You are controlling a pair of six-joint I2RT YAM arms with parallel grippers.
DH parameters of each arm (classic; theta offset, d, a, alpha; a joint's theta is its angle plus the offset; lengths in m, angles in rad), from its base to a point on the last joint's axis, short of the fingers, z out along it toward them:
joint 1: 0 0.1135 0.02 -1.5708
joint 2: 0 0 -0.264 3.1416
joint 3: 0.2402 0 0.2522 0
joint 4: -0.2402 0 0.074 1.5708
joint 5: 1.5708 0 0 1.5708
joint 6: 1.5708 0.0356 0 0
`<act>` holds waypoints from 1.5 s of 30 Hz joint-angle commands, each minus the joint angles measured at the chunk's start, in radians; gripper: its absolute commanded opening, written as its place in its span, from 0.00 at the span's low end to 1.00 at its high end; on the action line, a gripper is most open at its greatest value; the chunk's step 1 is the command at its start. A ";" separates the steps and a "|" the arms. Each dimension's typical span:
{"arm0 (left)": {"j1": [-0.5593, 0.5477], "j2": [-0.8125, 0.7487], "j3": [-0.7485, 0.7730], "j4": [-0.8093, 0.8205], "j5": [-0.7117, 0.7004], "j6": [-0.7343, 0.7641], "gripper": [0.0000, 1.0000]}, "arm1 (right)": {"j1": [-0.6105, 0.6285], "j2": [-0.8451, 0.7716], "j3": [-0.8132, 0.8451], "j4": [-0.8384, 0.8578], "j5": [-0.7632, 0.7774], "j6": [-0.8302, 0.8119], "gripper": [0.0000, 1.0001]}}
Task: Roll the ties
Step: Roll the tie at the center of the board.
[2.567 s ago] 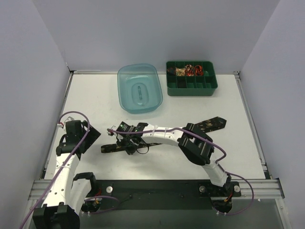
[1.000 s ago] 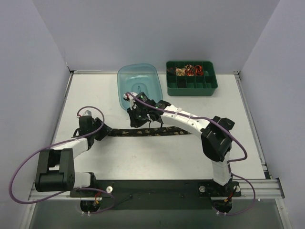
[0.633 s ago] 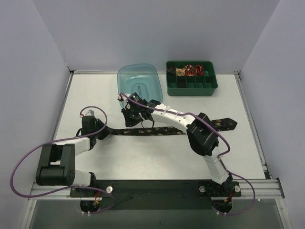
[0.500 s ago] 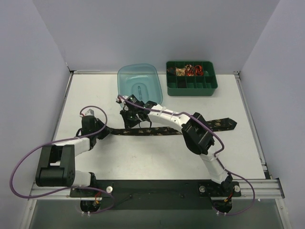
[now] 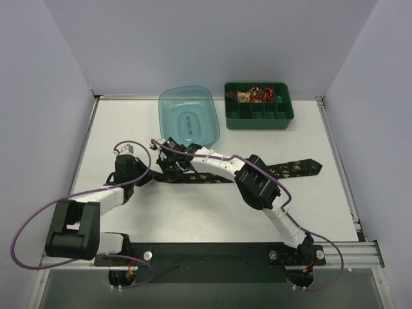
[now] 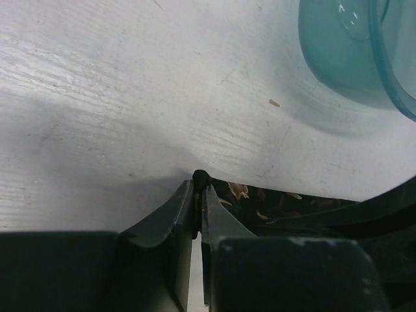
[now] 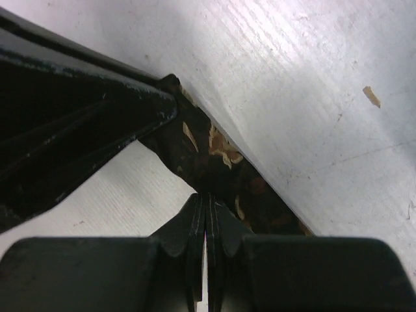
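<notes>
Black floral necktie [image 5: 293, 169] laid flat across the table [image 5: 129, 129], near the teal tub [image 5: 188, 119]. Left gripper [image 6: 197, 188] is clamped on its narrow end, anchoring the strip. Right gripper [image 7: 207, 198], fingers closed on the fabric just beside it, is probably placed to start the first turn. Rolled ties [image 5: 254, 95] sit in the green tray [image 5: 259, 123]

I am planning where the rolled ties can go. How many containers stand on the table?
2. A blue tub at the back centre, and a green divided tray to its right, with fabric coils in its back compartments. None seems hidden.
</notes>
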 commanded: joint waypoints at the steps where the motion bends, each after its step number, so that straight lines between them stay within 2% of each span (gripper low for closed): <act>1: -0.019 -0.070 0.040 0.005 -0.034 0.039 0.00 | 0.009 0.032 0.064 -0.006 0.020 0.006 0.00; 12: -0.028 -0.156 0.058 -0.064 -0.057 0.117 0.00 | -0.011 0.014 0.034 0.045 -0.036 0.035 0.00; 20: -0.042 -0.155 0.077 -0.095 -0.092 0.140 0.00 | -0.066 -0.181 -0.199 0.278 -0.099 0.123 0.00; 33: -0.064 -0.156 0.106 -0.123 -0.103 0.157 0.00 | -0.079 -0.097 -0.140 0.332 -0.217 0.184 0.00; 45: -0.068 -0.156 0.121 -0.144 -0.122 0.177 0.00 | -0.048 0.017 -0.043 0.293 -0.210 0.187 0.00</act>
